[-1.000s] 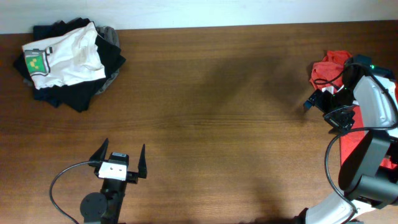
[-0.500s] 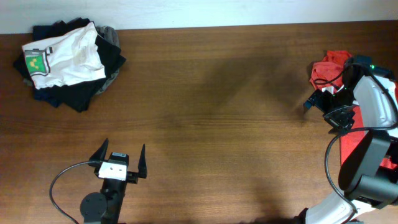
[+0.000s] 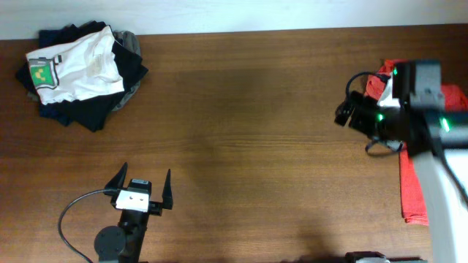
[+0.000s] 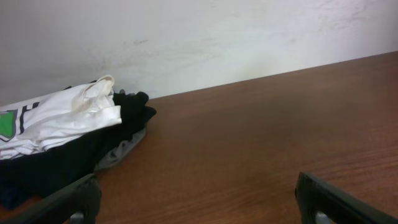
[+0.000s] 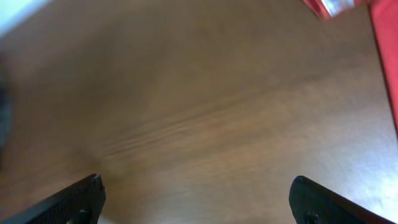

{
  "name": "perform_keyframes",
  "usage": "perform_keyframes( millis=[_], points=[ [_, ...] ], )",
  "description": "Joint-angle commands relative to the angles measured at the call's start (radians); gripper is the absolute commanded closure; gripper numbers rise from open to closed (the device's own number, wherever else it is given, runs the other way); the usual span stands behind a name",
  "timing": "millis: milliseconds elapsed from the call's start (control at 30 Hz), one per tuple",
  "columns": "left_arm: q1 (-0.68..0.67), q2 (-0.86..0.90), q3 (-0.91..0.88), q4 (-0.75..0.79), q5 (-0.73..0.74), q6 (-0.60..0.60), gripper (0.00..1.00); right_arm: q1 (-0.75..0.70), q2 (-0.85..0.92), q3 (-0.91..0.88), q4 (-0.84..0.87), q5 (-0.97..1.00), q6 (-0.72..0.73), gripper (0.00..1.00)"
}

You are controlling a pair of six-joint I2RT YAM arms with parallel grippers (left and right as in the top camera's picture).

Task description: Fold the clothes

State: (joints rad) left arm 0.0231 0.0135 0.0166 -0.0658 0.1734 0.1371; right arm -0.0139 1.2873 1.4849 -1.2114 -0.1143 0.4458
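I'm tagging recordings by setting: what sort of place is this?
Probably a robotics test bench: a wooden table against a plain white wall, a white T-shirt atop dark garments, and the left gripper standing open.

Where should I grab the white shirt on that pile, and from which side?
Pinch the white shirt at its bunched edge toward the table middle, where folds rise off the dark pile. Come in low with the open left hand from that side; that edge faces it, so the dark clothes should stay put.
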Motion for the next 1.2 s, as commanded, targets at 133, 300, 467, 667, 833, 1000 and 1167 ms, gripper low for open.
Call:
perform_keyframes(
  millis=[133,300,467,667,833,1000,1167],
  points=[
    [0.003,-0.008,-0.008,-0.001,-0.013,-0.009,0.01,0.162,-0.309,0.006,-0.009,0.006,0.003,0.02],
    [0.003,-0.008,-0.008,-0.001,-0.014,-0.009,0.01,0.162,-0.479,-0.040,-0.038,0.095,-0.026,0.02],
    [0.003,-0.008,-0.008,-0.001,-0.013,-0.009,0.01,0.161,-0.734,-0.309,0.166,0.101,-0.027,0.01],
    [0.003,-0.008,-0.008,-0.001,-0.014,-0.009,0.01,0.146,-1.101,-0.848,0.549,-0.005,-0.216,0.02],
    [0.003,-0.008,-0.008,-0.001,-0.014,-0.009,0.01,0.122,-1.271,-1.176,0.902,-0.032,-0.262,0.02],
    [0.003,-0.008,-0.008,-0.001,-0.014,-0.009,0.01,0.065,-1.284,-1.358,1.183,-0.027,-0.258,0.02],
    [0.003,-0.008,-0.008,-0.001,-0.014,-0.009,0.01,0.051,-1.284,-1.474,1.354,0.078,-0.243,0.02]
  ],
)
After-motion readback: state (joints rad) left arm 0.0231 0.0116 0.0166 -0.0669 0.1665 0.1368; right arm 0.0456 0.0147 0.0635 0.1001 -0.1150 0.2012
